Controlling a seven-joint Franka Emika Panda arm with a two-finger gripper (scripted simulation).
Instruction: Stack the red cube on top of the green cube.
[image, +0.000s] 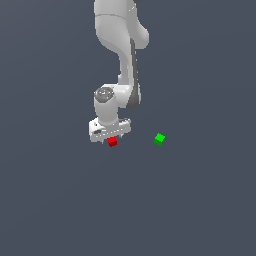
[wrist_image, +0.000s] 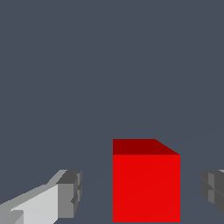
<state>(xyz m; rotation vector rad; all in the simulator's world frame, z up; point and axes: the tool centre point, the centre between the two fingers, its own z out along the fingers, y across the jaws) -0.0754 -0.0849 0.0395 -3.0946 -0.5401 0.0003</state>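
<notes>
The red cube (image: 112, 142) lies on the grey floor right under my white gripper (image: 111, 138). In the wrist view the red cube (wrist_image: 146, 183) fills the space between my two grey fingertips (wrist_image: 70, 194), with a gap on each side, so the gripper (wrist_image: 142, 192) is open around it and not touching. The green cube (image: 159, 139) lies on the floor apart from it, toward the exterior view's right. It does not show in the wrist view.
The white arm (image: 122, 45) rises behind the gripper toward the top of the exterior view. The grey floor (image: 200, 200) spreads flat all around.
</notes>
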